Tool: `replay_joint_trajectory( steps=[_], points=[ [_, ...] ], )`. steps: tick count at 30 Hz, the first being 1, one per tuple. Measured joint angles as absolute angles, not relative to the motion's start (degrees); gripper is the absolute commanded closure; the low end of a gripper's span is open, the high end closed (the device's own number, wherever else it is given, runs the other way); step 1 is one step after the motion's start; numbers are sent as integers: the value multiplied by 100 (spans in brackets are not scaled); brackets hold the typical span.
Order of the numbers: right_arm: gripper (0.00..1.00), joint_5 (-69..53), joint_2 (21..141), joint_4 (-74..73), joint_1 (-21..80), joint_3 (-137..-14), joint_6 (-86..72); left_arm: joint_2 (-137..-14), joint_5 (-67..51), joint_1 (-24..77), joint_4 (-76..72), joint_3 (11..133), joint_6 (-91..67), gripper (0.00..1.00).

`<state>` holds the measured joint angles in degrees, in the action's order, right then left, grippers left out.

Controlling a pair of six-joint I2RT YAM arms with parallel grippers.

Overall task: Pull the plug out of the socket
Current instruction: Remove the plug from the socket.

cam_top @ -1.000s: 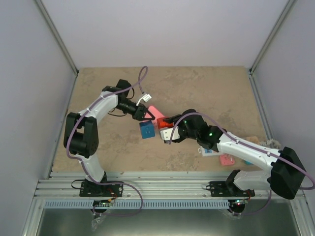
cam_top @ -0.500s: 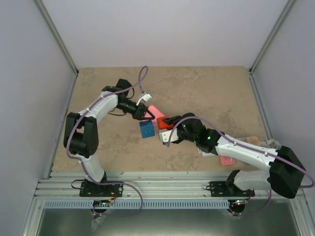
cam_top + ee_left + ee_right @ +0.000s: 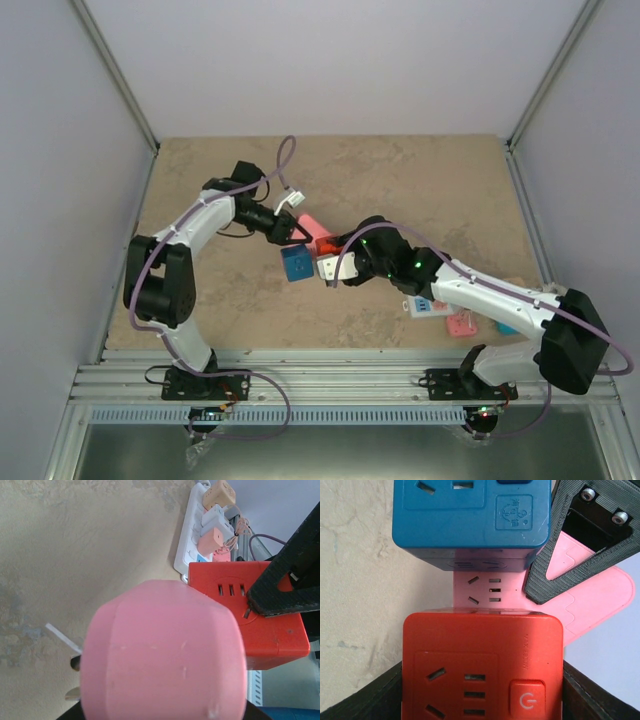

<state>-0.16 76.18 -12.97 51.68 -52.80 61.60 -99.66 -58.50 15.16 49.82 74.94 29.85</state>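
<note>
Red cube clamped in the right gripper and pink block pinched by the left gripper may slip if tugged off-axis, while the white power strip lies apart beneath the right forearm, plugs seated.

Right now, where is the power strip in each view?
Top external: power strip, lower right.
Left wrist: power strip top right, beyond the red cube.
Right wrist: not in it.
Shared landmark: red cube, beside the pink block, in all three.
</note>
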Motion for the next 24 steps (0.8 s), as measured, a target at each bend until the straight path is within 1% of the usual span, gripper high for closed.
replay_joint_trajectory(
  steps=[11, 18, 24],
  points=[
    [91, -123, 7634, -1365, 5142, -5319, 6193, -9891, -5867, 1496, 4960, 7411, 2882, 100],
    [92, -82, 7260, -672, 5151, -4692, 6390, -9931, -5972, 1525, 4993, 7446, 3022, 100],
    [92, 5, 7192, -351, 5155, -4464, 6512, -10077, -6053, 1525, 5081, 7577, 3173, 100]
  ],
)
